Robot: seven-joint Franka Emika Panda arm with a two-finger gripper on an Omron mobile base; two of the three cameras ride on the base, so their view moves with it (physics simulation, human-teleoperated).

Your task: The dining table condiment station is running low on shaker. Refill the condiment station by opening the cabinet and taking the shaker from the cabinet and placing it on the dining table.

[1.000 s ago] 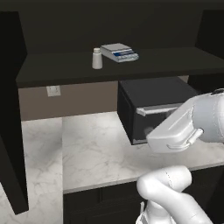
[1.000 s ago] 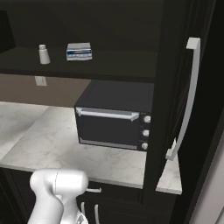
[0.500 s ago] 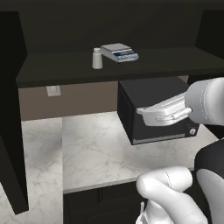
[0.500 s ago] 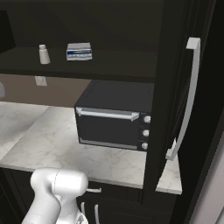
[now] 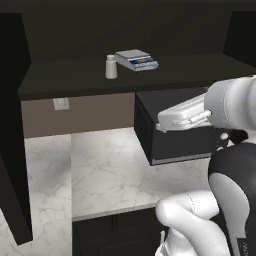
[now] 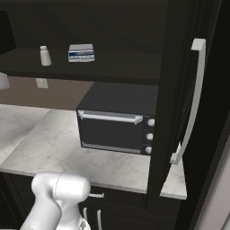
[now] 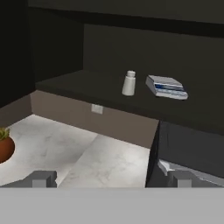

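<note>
terracotta pot [image 7: 5, 148] cut off by the hand view's left edge, black oven [image 5: 172, 137] partly hidden behind the white arm, scale [image 6: 81, 52] display too small to read

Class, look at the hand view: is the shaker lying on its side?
No, the shaker stands upright on the shelf beside the scale.
</note>
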